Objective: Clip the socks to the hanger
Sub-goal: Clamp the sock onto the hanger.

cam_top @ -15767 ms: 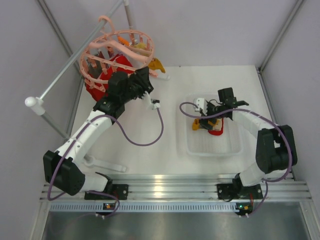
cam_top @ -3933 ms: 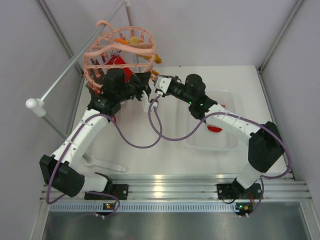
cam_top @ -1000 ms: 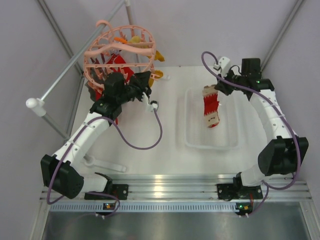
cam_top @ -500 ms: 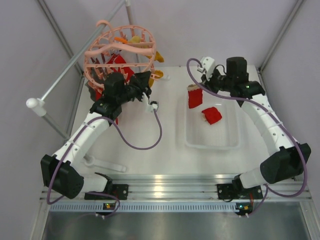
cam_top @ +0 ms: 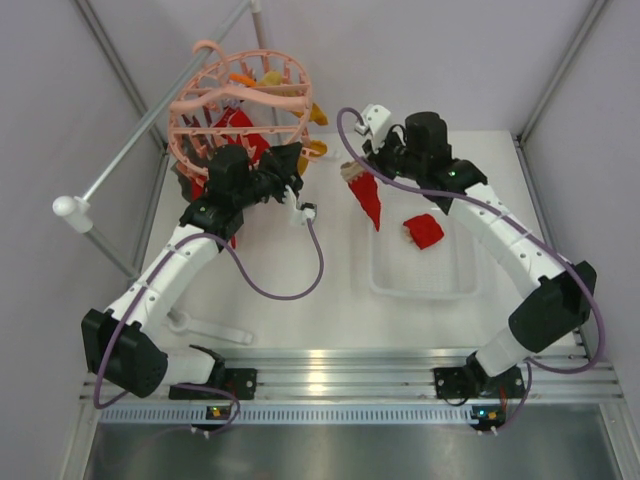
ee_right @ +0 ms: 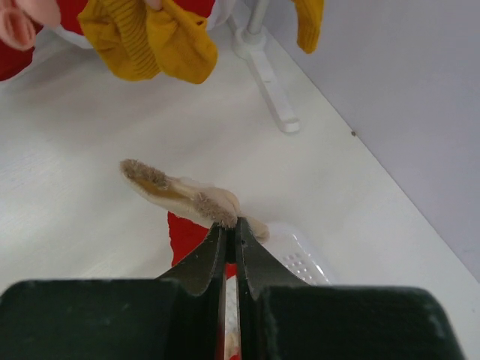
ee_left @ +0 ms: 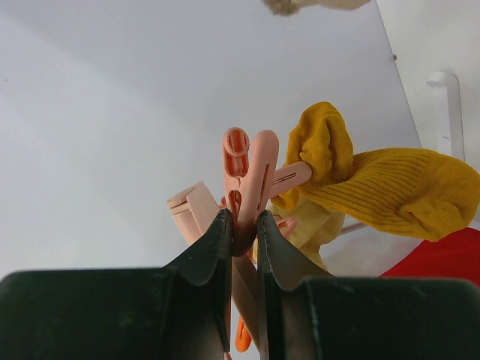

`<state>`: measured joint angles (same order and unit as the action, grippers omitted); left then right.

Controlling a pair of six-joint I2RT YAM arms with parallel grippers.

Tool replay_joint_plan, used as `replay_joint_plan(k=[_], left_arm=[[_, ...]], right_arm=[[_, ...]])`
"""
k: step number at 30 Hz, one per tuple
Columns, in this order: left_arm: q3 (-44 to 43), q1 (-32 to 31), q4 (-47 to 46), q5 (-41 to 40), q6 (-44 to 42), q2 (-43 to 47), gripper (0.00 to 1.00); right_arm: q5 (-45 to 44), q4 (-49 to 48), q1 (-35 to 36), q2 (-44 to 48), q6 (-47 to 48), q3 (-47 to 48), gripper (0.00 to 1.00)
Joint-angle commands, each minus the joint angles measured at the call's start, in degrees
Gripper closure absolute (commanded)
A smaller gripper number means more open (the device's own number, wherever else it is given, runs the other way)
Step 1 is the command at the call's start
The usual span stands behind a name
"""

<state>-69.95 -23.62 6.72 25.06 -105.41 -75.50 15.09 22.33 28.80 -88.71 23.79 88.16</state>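
Hanging by its hook at the slanted grey metal rail [cam_top: 125,145], at the far left of the white surface [cam_top: 300,325], the round salmon-pink plastic drying hanger [cam_top: 215,95] carries bright red fabric socks [cam_top: 238,130] inside its rings and mustard-yellow fabric socks [cam_top: 318,150] at its right side. The left gripper [cam_top: 295,165] sits at the hanger's right edge. In the left wrist view, its two fingers are closed on the lower part of one salmon-pink clip peg [ee_left: 251,169], which stands upright between them. A ribbed mustard-yellow sock [ee_left: 367,187] hangs just beside that peg, to its right.

The right gripper [cam_top: 368,166] hovers between the hanger and the clear plastic tray [cam_top: 420,290], off the surface. Its fingers are pinched shut on the pale cream cuff of a dangling red sock [cam_top: 370,200], whose foot hangs below with the toe pointing toward the tray's left rim. In the right wrist view, the cuff [ee_right: 187,196] spreads leftward from the fingertips, its fuzzy lining showing at the edges. A second red sock with a cream cuff [cam_top: 423,231] lies folded in the tray, apart from both grippers.
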Motion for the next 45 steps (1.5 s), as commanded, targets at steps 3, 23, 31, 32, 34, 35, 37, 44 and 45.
replay_joint_plan(k=[3,23,31,32,34,35,37,44,45], left_arm=[[-0.09,0.06,0.14,2.80,-0.24,-0.26,1.00],[-1.41,0.06,0.57,2.45,2.22,-0.96,1.00],[-1.50,0.06,0.57,2.10,2.57,-1.05,1.00],[-1.41,0.06,0.57,2.10,2.66,-0.96,1.00],[-1.41,0.06,0.57,2.01,2.57,-0.96,1.00],[-1.33,0.06,0.57,2.10,2.49,-0.79,1.00],[-0.98,0.06,0.57,2.01,1.70,-0.78,1.00],[0.17,-0.03,-0.48,2.10,-0.50,-0.52,1.00],[0.17,-0.03,-0.48,2.10,-0.68,-0.43,1.00]], right_arm=[[-10.52,-7.91,3.10,-0.59,-8.31,5.71,1.00],[-12.19,-13.62,10.05,2.48,-8.32,1.67,1.00],[-13.16,-13.63,11.19,3.45,-8.32,-0.27,1.00],[-13.77,-13.63,11.11,3.54,-8.58,-0.44,1.00],[-14.83,-13.01,11.11,3.37,-8.59,-0.45,1.00],[-14.83,-11.88,11.11,3.19,-9.28,0.16,1.00],[-14.83,-9.60,11.10,2.49,-10.16,0.96,1.00],[-18.34,-1.77,11.72,-2.17,-14.91,7.63,1.00],[-18.69,-1.24,11.90,-2.61,-15.09,9.03,1.00]])
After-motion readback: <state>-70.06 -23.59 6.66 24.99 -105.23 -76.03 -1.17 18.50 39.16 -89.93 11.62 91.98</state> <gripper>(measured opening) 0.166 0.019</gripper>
